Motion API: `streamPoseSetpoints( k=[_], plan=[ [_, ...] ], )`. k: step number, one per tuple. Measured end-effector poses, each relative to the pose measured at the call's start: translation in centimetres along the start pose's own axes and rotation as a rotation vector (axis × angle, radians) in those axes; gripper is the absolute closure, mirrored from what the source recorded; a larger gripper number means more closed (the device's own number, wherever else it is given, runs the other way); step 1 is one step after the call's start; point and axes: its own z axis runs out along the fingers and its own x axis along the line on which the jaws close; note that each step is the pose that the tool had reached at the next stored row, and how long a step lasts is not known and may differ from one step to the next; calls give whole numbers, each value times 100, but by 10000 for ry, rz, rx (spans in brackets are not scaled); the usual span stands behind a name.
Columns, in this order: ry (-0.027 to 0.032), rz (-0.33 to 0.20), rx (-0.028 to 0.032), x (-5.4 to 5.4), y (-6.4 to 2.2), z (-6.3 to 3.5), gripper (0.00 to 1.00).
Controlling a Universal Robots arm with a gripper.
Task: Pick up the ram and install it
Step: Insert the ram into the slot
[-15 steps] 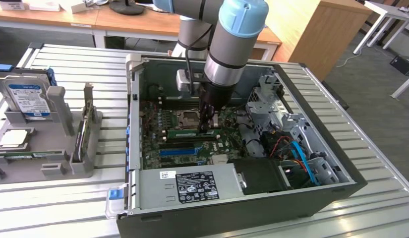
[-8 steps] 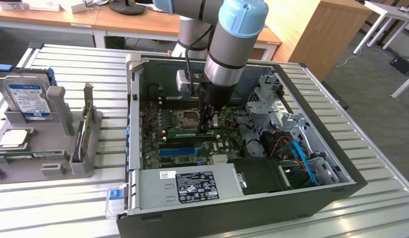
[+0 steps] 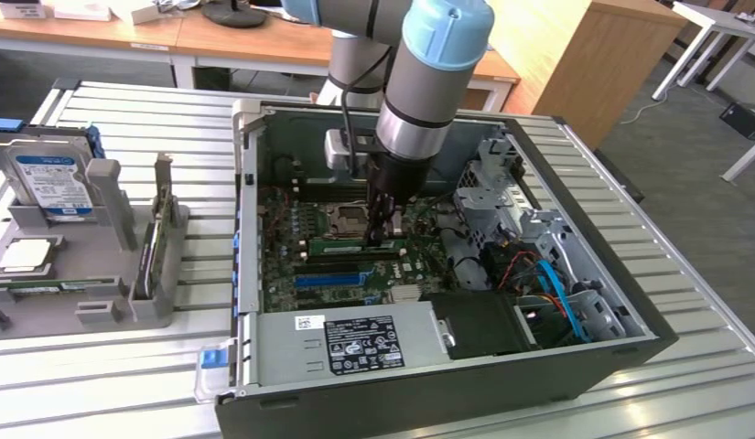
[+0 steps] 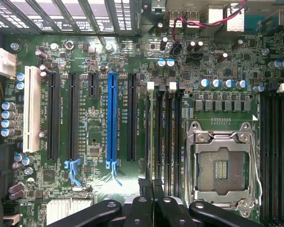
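The ram (image 3: 343, 245), a narrow green stick with a white label, stands on edge in a memory slot on the motherboard (image 3: 307, 229) inside the open computer case. My gripper (image 3: 380, 240) reaches straight down into the case. It is shut, and its tips sit at the ram's upper edge, near the end toward the exterior view's right. In the wrist view the black fingers (image 4: 144, 196) are pressed together over the row of black memory slots (image 4: 168, 137), beside the empty CPU socket (image 4: 220, 165).
A long blue slot (image 4: 112, 118) and black expansion slots lie beside the memory slots. The power supply (image 3: 352, 340), drive cage (image 3: 493, 187) and cables (image 3: 548, 283) crowd the case. A grey fixture (image 3: 102, 306) at the exterior view's left holds a hard drive (image 3: 48, 183) and an upright card (image 3: 157, 229).
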Motion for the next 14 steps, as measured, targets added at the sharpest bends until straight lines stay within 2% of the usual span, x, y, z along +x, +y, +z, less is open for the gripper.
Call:
streamPoseSetpoints(
  k=[14],
  plan=[
    [0,0,0,0,3,10,88]
  ],
)
